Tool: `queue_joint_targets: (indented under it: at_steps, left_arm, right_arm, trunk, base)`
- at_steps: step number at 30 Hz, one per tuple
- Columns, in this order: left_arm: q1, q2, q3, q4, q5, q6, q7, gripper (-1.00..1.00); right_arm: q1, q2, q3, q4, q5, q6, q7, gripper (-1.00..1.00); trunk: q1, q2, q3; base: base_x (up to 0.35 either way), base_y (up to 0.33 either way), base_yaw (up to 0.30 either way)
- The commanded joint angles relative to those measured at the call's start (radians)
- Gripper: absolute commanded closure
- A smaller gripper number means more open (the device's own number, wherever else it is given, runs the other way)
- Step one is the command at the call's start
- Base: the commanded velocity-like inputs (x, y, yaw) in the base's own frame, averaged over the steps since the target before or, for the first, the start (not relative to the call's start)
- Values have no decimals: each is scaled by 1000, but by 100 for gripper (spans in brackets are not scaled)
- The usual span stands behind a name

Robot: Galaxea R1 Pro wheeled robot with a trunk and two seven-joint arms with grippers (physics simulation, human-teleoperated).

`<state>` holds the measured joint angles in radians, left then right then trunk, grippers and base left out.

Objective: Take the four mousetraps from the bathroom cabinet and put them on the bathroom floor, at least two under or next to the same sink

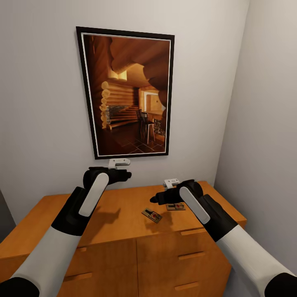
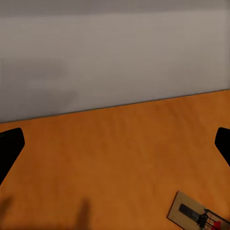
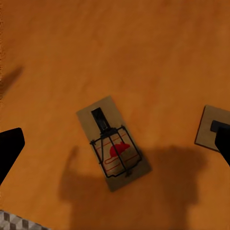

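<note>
Orange-brown cabinet top carries two mousetraps beneath my right pincer, released wide; left pincer also released. Flat traps could skid from the fingertips or snap off the edge.

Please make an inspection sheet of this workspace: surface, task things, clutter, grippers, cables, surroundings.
Surface: flat orange-brown top of the cabinet, drawers with slot handles on its front.
Job's things: two mousetraps lie flat on the cabinet top, one nearer the front edge, the other partly behind the right arm. They lie apart.
Clutter: nothing seen.
Grippers: left gripper open, empty, above the top; right gripper open, empty, above the nearer trap.
Cables: nothing seen.
Surroundings: framed picture on the grey wall behind the cabinet; side wall at the right.
</note>
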<state>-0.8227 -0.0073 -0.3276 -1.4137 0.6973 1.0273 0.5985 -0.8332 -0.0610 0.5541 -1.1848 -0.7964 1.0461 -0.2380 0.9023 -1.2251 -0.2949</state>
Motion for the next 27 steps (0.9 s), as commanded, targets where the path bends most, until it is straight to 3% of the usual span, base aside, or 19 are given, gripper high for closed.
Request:
queue_joint_targets:
  at_steps: [1,27]
  left_arm:
    - [-1,0,-1,-1,10,2,10,-100]
    - [-1,0,-1,-1,7,2,10,-100]
  right_arm:
    - [-1,-1,3,-1,-10,1,-10,-100]
    - [-1,0,6,-15,-9,1,-17,-100]
  trunk:
    - [0,-1,-1]
    - [0,-1,-1]
  base:
    - [0,0,0]
    - [0,0,0]
